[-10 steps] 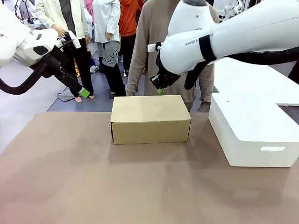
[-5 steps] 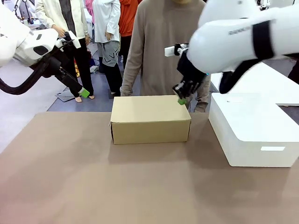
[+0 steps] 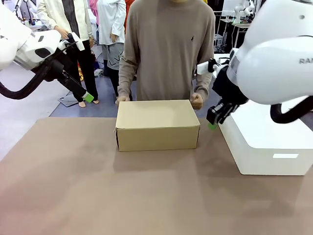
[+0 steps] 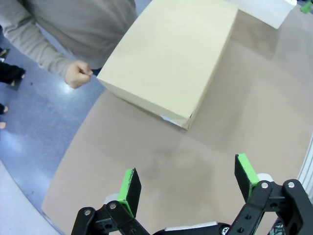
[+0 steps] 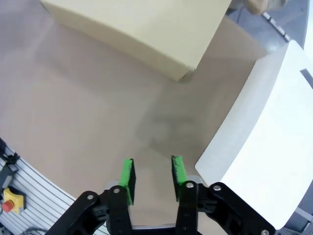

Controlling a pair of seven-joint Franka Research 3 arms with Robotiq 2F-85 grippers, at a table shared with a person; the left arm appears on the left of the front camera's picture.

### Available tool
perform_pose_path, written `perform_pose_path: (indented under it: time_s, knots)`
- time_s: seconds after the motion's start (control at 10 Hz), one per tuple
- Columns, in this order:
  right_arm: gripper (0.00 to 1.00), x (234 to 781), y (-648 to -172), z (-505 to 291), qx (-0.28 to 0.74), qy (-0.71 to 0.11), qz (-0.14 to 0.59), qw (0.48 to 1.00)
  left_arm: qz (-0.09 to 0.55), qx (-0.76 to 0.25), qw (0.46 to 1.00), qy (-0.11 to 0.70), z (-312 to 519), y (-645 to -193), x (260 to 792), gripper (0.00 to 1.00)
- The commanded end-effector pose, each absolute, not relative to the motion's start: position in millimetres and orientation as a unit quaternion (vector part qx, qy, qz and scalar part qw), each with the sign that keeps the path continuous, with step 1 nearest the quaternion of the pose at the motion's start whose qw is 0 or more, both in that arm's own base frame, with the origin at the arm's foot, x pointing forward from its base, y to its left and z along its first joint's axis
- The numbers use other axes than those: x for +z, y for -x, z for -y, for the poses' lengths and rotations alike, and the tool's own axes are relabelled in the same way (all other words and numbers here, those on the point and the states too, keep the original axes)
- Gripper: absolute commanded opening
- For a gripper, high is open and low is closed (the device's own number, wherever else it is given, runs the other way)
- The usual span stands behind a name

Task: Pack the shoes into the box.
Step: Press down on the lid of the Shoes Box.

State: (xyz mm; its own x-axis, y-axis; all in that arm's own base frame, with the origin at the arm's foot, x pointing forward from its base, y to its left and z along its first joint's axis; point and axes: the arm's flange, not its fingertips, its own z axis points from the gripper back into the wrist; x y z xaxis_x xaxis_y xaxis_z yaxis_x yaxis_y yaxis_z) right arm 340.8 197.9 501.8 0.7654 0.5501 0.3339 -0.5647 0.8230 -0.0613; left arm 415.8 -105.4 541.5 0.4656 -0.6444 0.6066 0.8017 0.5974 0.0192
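Taking the closed tan cardboard box at the middle of the brown table as the landmark, the left gripper hangs well to the box's left and high above the brown table; its own wrist camera shows the left gripper with its green pads spread wide and nothing between them, looking down on the box and the bare tabletop in front of it. The lid lies flat on the box, so its inside is hidden and the shoes cannot be seen. Directly behind the box stands a person in a tan long-sleeved top, with one fist at the box's far left corner and the other fist at its far right corner; whether they touch the cardboard cannot be told from the front, though the left wrist view shows a fist just beside the box and apart from it. To the right of the box, between it and the large white block-like box, the right gripper hovers well above the table, near the box's right end without touching it. From the right wrist camera, the right gripper has its green pads parted by a narrow gap, empty, above bare table.
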Motion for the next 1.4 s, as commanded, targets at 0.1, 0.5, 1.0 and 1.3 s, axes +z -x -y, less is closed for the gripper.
perform_pose_path:
  time_s: [0.1, 0.5, 1.0, 1.3]
  knots:
    - [1.0, 493.2, -327.4, -185.5, 0.309, -0.039, 0.161, 0.936, 0.289, -0.423, 0.849, 0.13, 104.7, -416.7, 543.7, 1.0]
    - [1.0, 488.4, -329.8, -193.7, 0.324, -0.056, 0.153, 0.932, 0.289, -0.423, 0.849, 0.13, 104.7, -416.7, 543.7, 1.0]
    - [1.0, 491.3, -326.6, -192.0, 0.305, -0.026, 0.155, 0.939, 0.289, -0.423, 0.849, 0.13, 104.7, -416.7, 543.7, 1.0]
    - [1.0, 491.3, -326.6, -192.0, 0.305, -0.026, 0.155, 0.939, 0.289, -0.423, 0.849, 0.13, 104.7, -416.7, 543.7, 1.0]
